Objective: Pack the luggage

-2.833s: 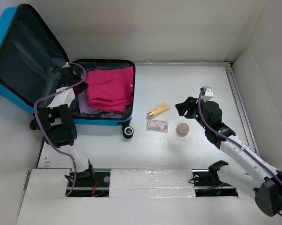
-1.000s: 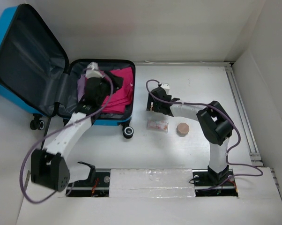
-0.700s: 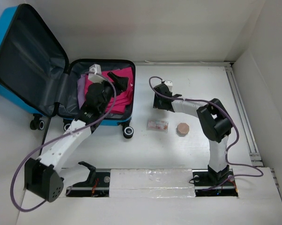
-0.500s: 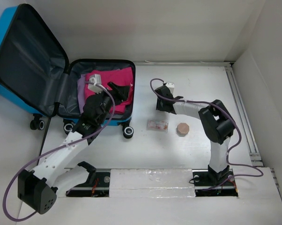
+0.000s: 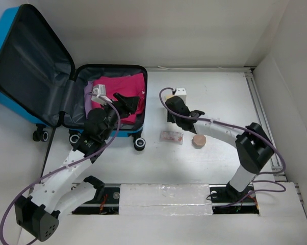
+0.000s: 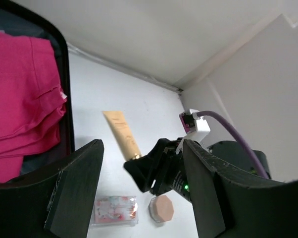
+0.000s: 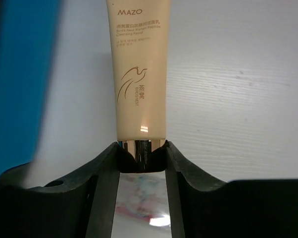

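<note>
The luggage (image 5: 21, 66) lies open at the left, its blue lid raised, and folded pink clothes (image 5: 118, 94) fill its base. My left gripper (image 5: 129, 102) hovers over the base's right part, open, with nothing between its fingers (image 6: 74, 188). To the right of the luggage, my right gripper (image 7: 140, 151) is shut on the gold cap of a beige cream tube (image 7: 139, 74) that it holds above the table. In the left wrist view the tube (image 6: 122, 134) points away from the right gripper (image 6: 156, 168). The top view hides most of the tube under the right arm.
A clear sachet with pink print (image 5: 172, 136) and a small pink octagonal jar (image 5: 199, 140) lie on the white table just in front of the right gripper. The luggage's blue side (image 7: 20, 74) is close on the tube's left. A white wall stands at the right.
The right jaws have closed on the tube's cap, and that arm's elbow has swung out to the right. The left gripper has drawn back toward the suitcase's near right side, now open.
</note>
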`<act>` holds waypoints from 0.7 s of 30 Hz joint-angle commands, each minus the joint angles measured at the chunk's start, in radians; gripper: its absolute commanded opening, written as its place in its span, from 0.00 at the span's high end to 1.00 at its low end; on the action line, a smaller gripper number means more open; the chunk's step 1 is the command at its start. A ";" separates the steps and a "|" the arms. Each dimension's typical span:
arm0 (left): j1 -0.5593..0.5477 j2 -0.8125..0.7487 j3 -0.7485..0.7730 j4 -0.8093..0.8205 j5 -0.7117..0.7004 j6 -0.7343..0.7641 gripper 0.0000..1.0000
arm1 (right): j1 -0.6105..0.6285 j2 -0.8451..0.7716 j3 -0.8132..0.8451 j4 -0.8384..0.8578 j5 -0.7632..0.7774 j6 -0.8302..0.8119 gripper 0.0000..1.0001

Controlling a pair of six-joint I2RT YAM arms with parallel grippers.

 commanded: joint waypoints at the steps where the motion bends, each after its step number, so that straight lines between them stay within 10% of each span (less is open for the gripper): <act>1: -0.005 -0.076 0.032 0.048 0.016 -0.016 0.39 | 0.084 -0.088 0.108 0.074 -0.063 -0.096 0.62; 7: -0.005 -0.142 0.115 -0.009 -0.016 0.007 0.36 | 0.174 0.009 0.384 0.197 -0.359 -0.107 0.58; 11: -0.005 -0.123 0.092 -0.030 -0.012 0.007 0.36 | 0.174 0.150 0.574 0.090 -0.323 -0.116 0.02; 12: -0.005 -0.123 0.079 -0.030 -0.011 0.007 0.36 | 0.164 0.129 0.566 0.053 -0.294 -0.116 0.02; 21: -0.005 -0.035 -0.043 0.089 0.114 -0.025 0.36 | -0.047 -0.402 -0.259 0.002 0.007 0.146 0.02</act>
